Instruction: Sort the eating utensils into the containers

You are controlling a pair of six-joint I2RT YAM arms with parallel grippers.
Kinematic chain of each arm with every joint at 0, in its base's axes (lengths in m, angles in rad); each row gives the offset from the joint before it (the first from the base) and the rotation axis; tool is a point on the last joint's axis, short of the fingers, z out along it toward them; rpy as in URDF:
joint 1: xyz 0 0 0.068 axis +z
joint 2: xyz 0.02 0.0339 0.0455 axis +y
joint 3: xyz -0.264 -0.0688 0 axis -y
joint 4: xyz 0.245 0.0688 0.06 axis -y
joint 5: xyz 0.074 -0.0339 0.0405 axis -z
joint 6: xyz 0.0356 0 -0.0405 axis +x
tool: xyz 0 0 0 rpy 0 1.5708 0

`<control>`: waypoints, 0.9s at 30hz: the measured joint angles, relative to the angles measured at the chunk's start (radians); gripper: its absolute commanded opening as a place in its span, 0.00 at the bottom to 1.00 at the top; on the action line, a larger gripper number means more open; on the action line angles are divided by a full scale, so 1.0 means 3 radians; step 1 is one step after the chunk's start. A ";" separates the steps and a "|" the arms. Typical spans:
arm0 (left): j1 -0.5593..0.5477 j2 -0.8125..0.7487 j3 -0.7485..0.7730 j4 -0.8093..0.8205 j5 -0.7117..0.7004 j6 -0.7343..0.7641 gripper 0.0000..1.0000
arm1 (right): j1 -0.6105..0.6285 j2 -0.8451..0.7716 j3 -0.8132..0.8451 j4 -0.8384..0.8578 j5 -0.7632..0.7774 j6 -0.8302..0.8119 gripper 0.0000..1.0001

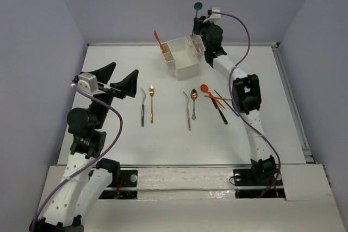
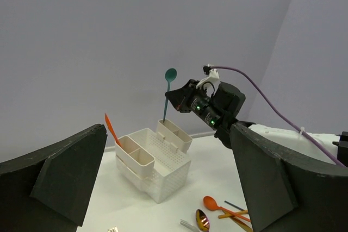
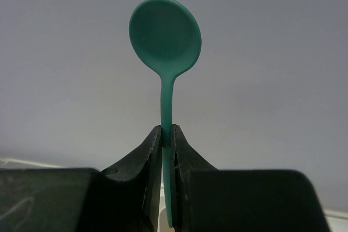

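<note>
My right gripper (image 3: pixel 167 134) is shut on the handle of a teal spoon (image 3: pixel 166 36), which stands upright with its bowl on top. From the left wrist view, the teal spoon (image 2: pixel 170 74) has its lower end at the rim of the far narrow compartment of the white container (image 2: pixel 168 180). In the top view the right gripper (image 1: pixel 197 25) hovers by the container's (image 1: pixel 185 69) right side. An orange utensil (image 1: pixel 157 39) stands in the opposite narrow compartment. My left gripper (image 1: pixel 126 67) is open and holds nothing, left of the utensils.
Lying on the table in front of the container are a black-handled fork (image 1: pixel 142 107), a gold fork (image 1: pixel 151 101), a purple-handled fork (image 1: pixel 187 110), a shiny spoon (image 1: pixel 193 99), an orange spoon (image 1: pixel 209 92) and a black piece (image 1: pixel 220 110).
</note>
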 measured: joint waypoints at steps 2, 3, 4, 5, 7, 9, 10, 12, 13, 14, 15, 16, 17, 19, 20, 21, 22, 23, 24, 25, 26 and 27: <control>0.0020 0.0005 0.0000 0.0000 0.0006 0.0000 0.99 | 0.0000 0.0008 -0.0008 0.0033 -0.0001 -0.0033 0.00; 0.0034 0.0006 0.0000 0.0000 0.0013 0.0000 0.99 | 0.0000 0.0008 -0.0027 0.0071 -0.0001 -0.0045 0.00; 0.0042 0.0006 0.0000 0.0003 0.0019 0.0000 0.99 | -0.0001 0.0008 -0.0052 0.0137 -0.0001 -0.0069 0.00; 0.0047 0.0006 0.0000 0.0003 0.0027 0.0000 0.99 | 0.0000 0.0006 -0.0072 0.0169 -0.0003 -0.0079 0.00; 0.0055 0.0014 0.0000 0.0003 0.0045 0.0000 0.99 | 0.0000 0.0006 -0.0135 0.0221 -0.0004 -0.0104 0.00; 0.0056 0.0017 0.0000 0.0003 0.0057 0.0000 0.99 | 0.0000 0.0006 -0.0212 0.0257 -0.0009 -0.0121 0.00; 0.0056 0.0017 0.0000 0.0003 0.0062 0.0000 0.99 | 0.0000 0.0006 -0.0270 0.0281 -0.0019 -0.0130 0.00; 0.0057 0.0015 0.0000 0.0003 0.0070 0.0000 0.99 | -0.0001 0.0006 -0.0371 0.0306 -0.0031 -0.0141 0.00; 0.0057 0.0015 0.0000 0.0003 0.0071 0.0000 0.99 | 0.0000 0.0006 -0.0427 0.0314 -0.0037 -0.0150 0.05; 0.0057 0.0014 0.0000 0.0003 0.0074 0.0000 0.99 | -0.0001 0.0003 -0.0529 0.0352 -0.0042 -0.0158 0.15; 0.0060 0.0013 0.0000 0.0003 0.0078 0.0000 0.99 | -0.0001 0.0000 -0.0599 0.0371 -0.0045 -0.0164 0.23; 0.0069 0.0010 0.0000 0.0001 0.0081 0.0000 0.99 | 0.0000 0.0000 -0.0656 0.0376 -0.0050 -0.0164 0.32; 0.0075 0.0005 0.0000 0.0003 0.0080 0.0000 0.99 | -0.0001 -0.0006 -0.0732 0.0388 -0.0058 -0.0165 0.40; 0.0084 -0.0006 0.0000 0.0001 0.0080 0.0000 0.99 | -0.0001 -0.0031 -0.0849 0.0490 -0.0080 -0.0188 0.55; 0.0084 -0.0013 0.0000 0.0001 0.0080 0.0000 0.99 | -0.0001 -0.0069 -0.0898 0.0495 -0.0095 -0.0188 0.58; 0.0084 -0.0019 0.0000 0.0003 0.0080 0.0000 0.99 | -0.0006 -0.0113 -0.0947 0.0502 -0.0112 -0.0188 0.58; 0.0084 -0.0031 0.0000 0.0003 0.0081 0.0000 0.99 | -0.0014 -0.0169 -0.1001 0.0501 -0.0131 -0.0197 0.59; 0.0084 -0.0034 0.0000 0.0003 0.0081 0.0000 0.99 | -0.0014 -0.0220 -0.1040 0.0500 -0.0146 -0.0201 0.59; 0.0084 -0.0037 0.0000 0.0004 0.0083 0.0000 0.99 | -0.0014 -0.0281 -0.1057 0.0490 -0.0173 -0.0201 0.60; 0.0084 -0.0039 0.0000 0.0003 0.0086 0.0000 0.99 | -0.0014 -0.0332 -0.1058 0.0467 -0.0196 -0.0202 0.60; 0.0084 -0.0042 0.0000 0.0003 0.0088 0.0000 0.99 | -0.0014 -0.0393 -0.1058 0.0431 -0.0221 -0.0202 0.60; 0.0084 -0.0047 0.0000 0.0003 0.0090 0.0000 0.99 | -0.0014 -0.0437 -0.1058 0.0420 -0.0233 -0.0201 0.60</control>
